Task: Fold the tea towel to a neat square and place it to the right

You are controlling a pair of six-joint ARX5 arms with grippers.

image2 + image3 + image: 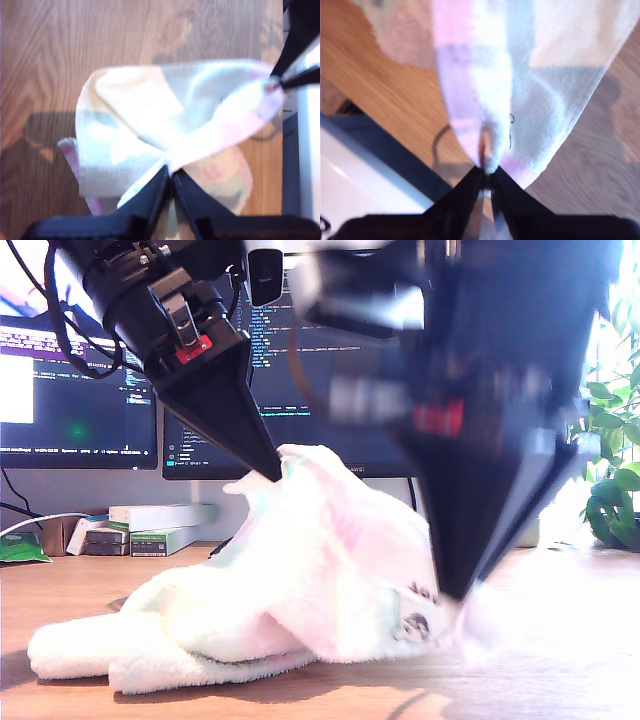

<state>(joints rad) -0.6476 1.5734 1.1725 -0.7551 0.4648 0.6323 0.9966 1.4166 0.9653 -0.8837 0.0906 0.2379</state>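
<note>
Folding looks only partly under way, by our reading. The tea towel (300, 580) is a loose, rumpled heap on the table (560, 640), with no square and no crisp edge to be seen. Our first claw (278, 472) is closed on a pinch of the cloth and holds it up as a peak above the heap, toward the exterior view's left. Our second claw (455, 592) is also clamped on the towel, low down and close to the tabletop at the exterior view's right, beside the small dark printed figure (415, 625). That arm is blurred in the exterior view. The cloth runs as a slack drape between the two grips, while its far end lies bunched on the wood at the exterior view's left. As we judge it, what is left is the real work: laying one half flat over the other, squaring the layers, folding again, and setting the finished square down to the side.
</note>
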